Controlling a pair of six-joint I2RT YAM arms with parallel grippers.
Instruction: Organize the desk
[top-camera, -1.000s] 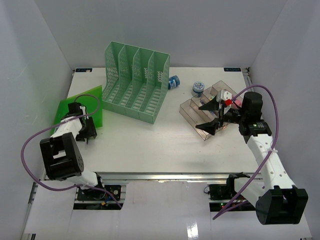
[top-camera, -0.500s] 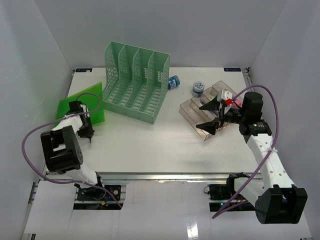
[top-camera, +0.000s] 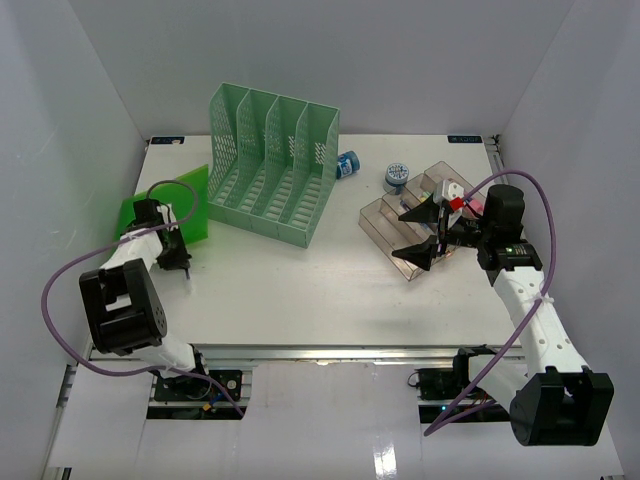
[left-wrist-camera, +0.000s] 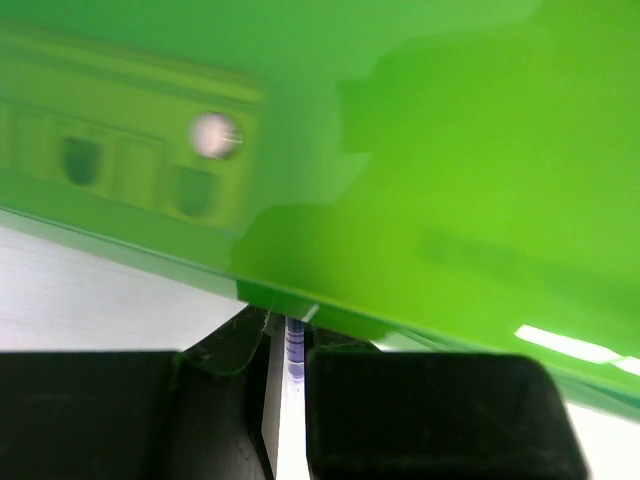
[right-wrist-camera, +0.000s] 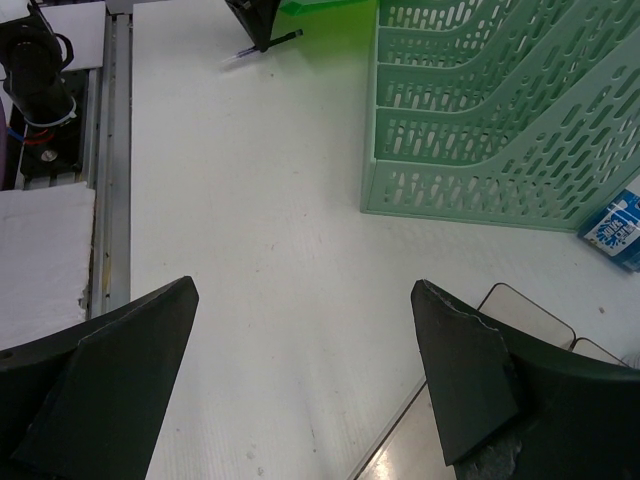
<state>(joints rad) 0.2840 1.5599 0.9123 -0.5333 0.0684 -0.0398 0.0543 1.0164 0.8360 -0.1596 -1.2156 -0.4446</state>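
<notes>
Shows green folder (top-camera: 190, 205) raised steeper at left edge of desk (top-camera: 300, 290), not yet filed; left gripper (top-camera: 178, 262) nearly closed, hold unclear; right gripper (top-camera: 415, 235) spread wide.

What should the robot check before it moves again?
1. Left gripper closed on the pen: ok, the fingers pinch it.
2. Pen lifted off the desk: cannot tell.
3. Right gripper open and holding nothing: ok.
4. Green folder filed in the green rack: not ok, it sits outside, beside the rack.
5. Rack slots free: ok.
</notes>
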